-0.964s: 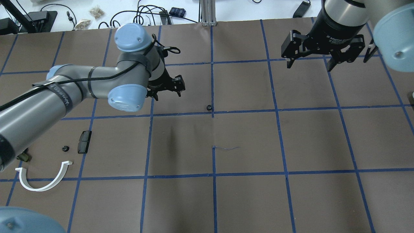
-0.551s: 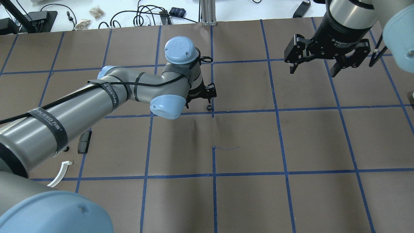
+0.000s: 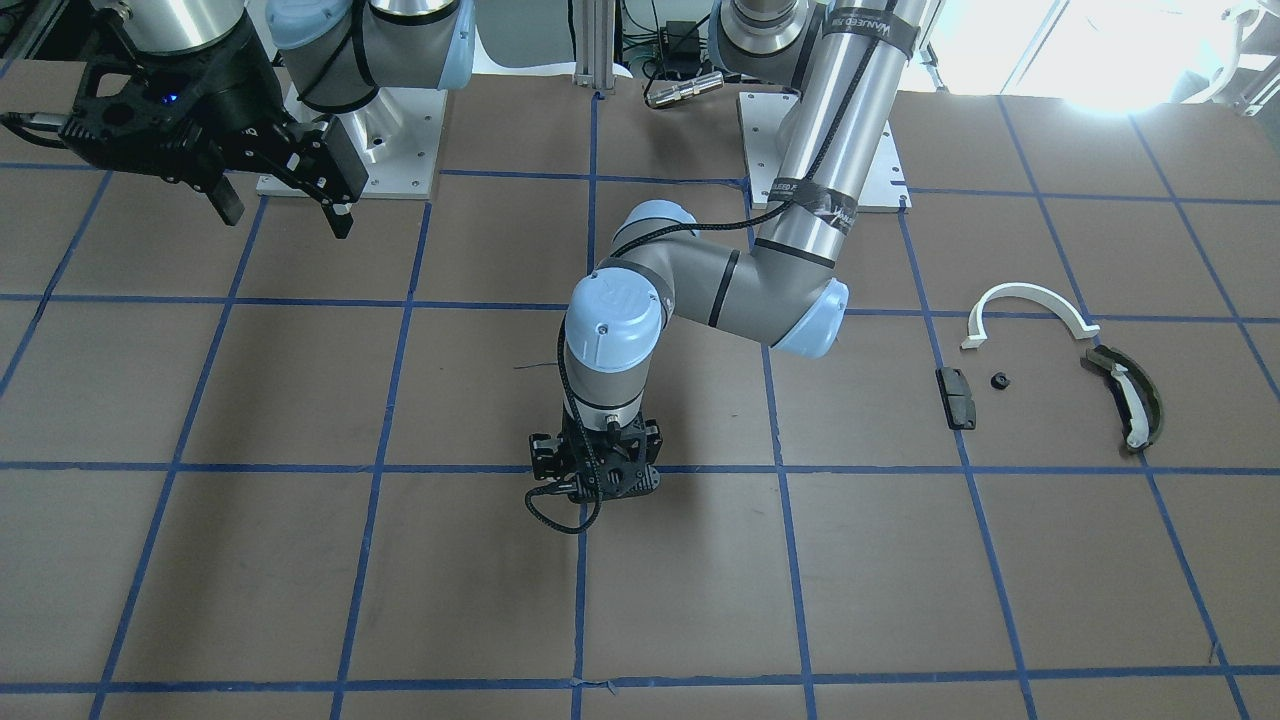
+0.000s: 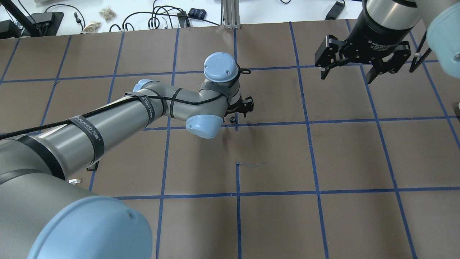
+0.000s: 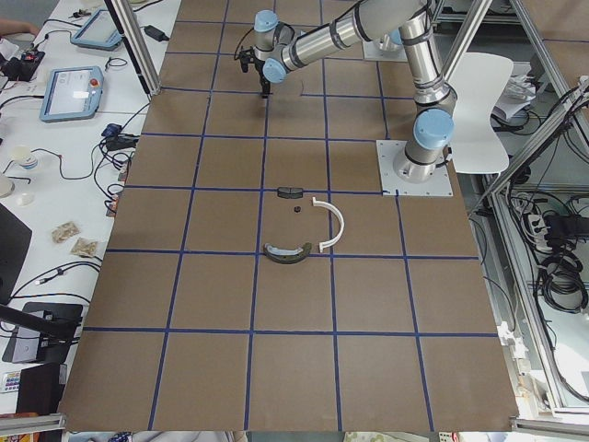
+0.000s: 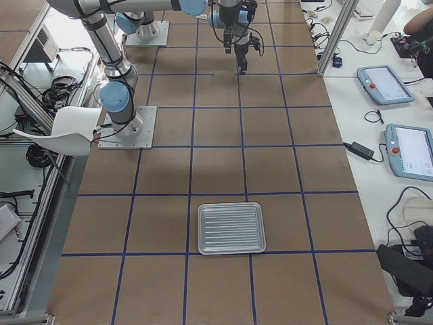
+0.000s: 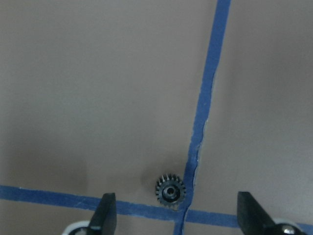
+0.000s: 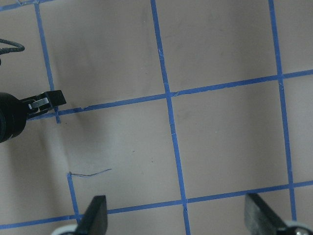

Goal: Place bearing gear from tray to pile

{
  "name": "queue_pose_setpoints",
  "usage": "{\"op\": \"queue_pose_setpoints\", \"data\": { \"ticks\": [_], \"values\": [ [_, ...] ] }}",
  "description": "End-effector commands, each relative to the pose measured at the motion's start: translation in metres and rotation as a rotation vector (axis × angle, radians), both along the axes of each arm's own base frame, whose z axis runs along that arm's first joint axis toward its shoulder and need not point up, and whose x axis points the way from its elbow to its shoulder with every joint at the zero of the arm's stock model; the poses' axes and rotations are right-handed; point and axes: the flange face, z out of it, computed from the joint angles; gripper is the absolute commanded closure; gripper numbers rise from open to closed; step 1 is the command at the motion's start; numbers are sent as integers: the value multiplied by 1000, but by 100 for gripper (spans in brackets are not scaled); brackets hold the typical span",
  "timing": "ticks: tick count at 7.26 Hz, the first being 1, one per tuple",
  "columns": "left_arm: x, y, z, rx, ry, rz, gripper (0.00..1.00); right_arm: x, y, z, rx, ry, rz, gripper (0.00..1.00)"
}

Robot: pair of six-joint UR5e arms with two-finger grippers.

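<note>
A small black bearing gear [image 4: 232,119] lies on the brown table by a blue tape crossing. It also shows in the left wrist view [image 7: 171,191]. My left gripper [image 4: 240,110] hangs open just above it, the gear between and slightly ahead of the fingertips [image 7: 104,215]. In the front view the left gripper [image 3: 597,472] hides the gear. The pile sits at my far left: a white half-ring arc [image 3: 1030,297], an olive curved piece [image 3: 1130,395], a black block [image 3: 958,397] and another small black gear [image 3: 998,380]. My right gripper [image 4: 346,73] is open and empty, raised at the far right.
A ribbed silver tray [image 6: 230,228] lies at the table's right end, nothing visible in it. In the overhead view my left arm [image 4: 107,122] covers most of the pile. Cables and small items lie beyond the table's far edge [image 4: 158,18].
My left arm has swung right across the table, and its open gripper now hangs over the gear. The right gripper has only shifted slightly.
</note>
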Motion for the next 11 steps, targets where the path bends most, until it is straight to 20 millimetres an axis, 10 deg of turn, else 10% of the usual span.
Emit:
{"op": "queue_pose_setpoints", "data": {
  "ticks": [1, 5, 7, 9, 10, 11],
  "values": [
    [1, -2, -4, 0, -33, -11, 49, -1, -1, -1, 1, 1, 3, 0],
    [1, -1, -16, 17, -39, -13, 51, -1, 0, -1, 1, 1, 1, 0],
    [-1, -2, -14, 14, -29, -21, 94, 0, 2, 1, -3, 0, -2, 0],
    [2, 5, -9, 40, -47, -57, 100, 0, 0, 0, -11, 0, -3, 0],
    [16, 1, 13, 67, -53, -106, 100, 0, 1, 0, -11, 0, -3, 0],
    [78, -21, 48, 117, -58, -133, 100, 0, 0, 0, -11, 0, -3, 0]
  ]
}}
